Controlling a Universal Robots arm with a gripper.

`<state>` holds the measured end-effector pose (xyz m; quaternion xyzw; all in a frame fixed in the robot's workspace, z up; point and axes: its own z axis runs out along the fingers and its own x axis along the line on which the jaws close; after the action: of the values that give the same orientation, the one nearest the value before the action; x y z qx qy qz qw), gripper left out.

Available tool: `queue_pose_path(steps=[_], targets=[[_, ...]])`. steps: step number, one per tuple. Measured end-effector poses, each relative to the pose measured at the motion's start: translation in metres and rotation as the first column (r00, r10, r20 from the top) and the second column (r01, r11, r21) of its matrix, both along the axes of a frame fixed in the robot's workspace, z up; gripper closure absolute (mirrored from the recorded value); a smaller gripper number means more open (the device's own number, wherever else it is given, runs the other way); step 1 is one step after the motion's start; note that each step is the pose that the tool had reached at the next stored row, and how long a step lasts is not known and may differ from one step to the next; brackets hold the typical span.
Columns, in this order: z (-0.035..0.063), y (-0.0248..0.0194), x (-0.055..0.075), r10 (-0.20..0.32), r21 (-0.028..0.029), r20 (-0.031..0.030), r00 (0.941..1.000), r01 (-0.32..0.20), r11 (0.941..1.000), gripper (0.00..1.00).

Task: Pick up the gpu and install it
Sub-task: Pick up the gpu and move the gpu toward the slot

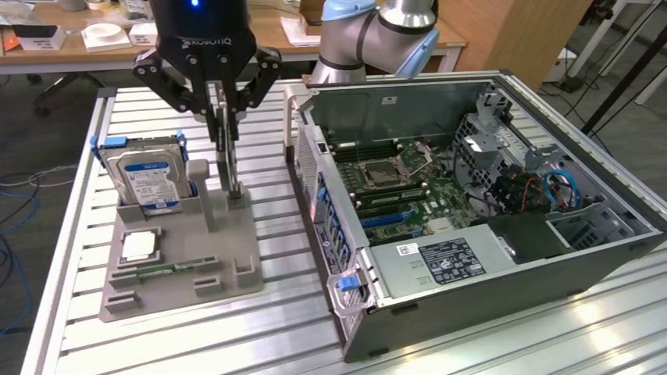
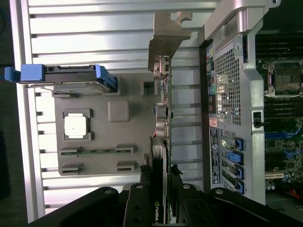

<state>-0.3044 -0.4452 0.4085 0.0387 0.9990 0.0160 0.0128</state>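
Observation:
The gpu (image 1: 228,160) is a thin black card with a silver bracket (image 2: 165,42), standing on edge over the grey parts holder (image 1: 214,246). Its lower end is at the holder's rear slot; I cannot tell whether it still rests in the slot. My gripper (image 1: 225,117) comes down from above and is shut on the card's upper edge. In the wrist view the gpu (image 2: 161,142) runs edge-on away from the gripper (image 2: 159,176), a finger on each face. The open computer case (image 1: 344,312) lies to the exterior view's right, its motherboard (image 1: 407,180) exposed.
On the holder (image 2: 118,111) a blue-framed hard drive (image 1: 151,176) stands upright beside the gpu. A square processor (image 1: 139,246) and a green memory stick (image 1: 167,269) lie nearer the front. The case's perforated rear wall (image 2: 227,80) is close beside the holder. The slatted metal table (image 1: 261,336) carries everything.

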Motion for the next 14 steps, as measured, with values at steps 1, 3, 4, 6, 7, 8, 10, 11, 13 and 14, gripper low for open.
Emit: queue_pose_path(steps=[1,3,4,6,7,8,10,11,13,14], targets=[[0.0002,0.0000,0.0000,0.000,0.0000,0.0000,1.0000,0.000,1.0000,0.74],[0.0006,0.0000,0.0000,0.000,-0.0001,0.0000,1.0000,0.000,1.0000,0.74],[0.0008,0.0000,0.0000,0.000,-0.0001,0.0000,1.0000,0.000,1.0000,0.74],[0.0013,0.0000,0.0000,0.000,-0.0001,0.0000,1.0000,0.000,1.0000,0.74],[0.0015,0.0000,0.0000,0.000,-0.0002,-0.0001,1.0000,0.000,1.0000,0.74],[0.0017,0.0000,0.0000,0.000,-0.0001,0.0000,1.0000,0.000,1.0000,0.74],[0.0022,0.0000,0.0000,0.000,-0.0001,0.0000,1.0000,0.000,1.0000,0.74],[0.0025,0.0000,0.0000,0.000,-0.0001,-0.0001,1.0000,0.000,1.0000,0.74],[0.0031,0.0000,0.0000,0.000,-0.0001,-0.0001,1.0000,0.000,1.0000,0.74],[0.0033,0.0000,0.0000,0.000,-0.0001,0.0000,1.0000,0.000,1.0000,0.74]])
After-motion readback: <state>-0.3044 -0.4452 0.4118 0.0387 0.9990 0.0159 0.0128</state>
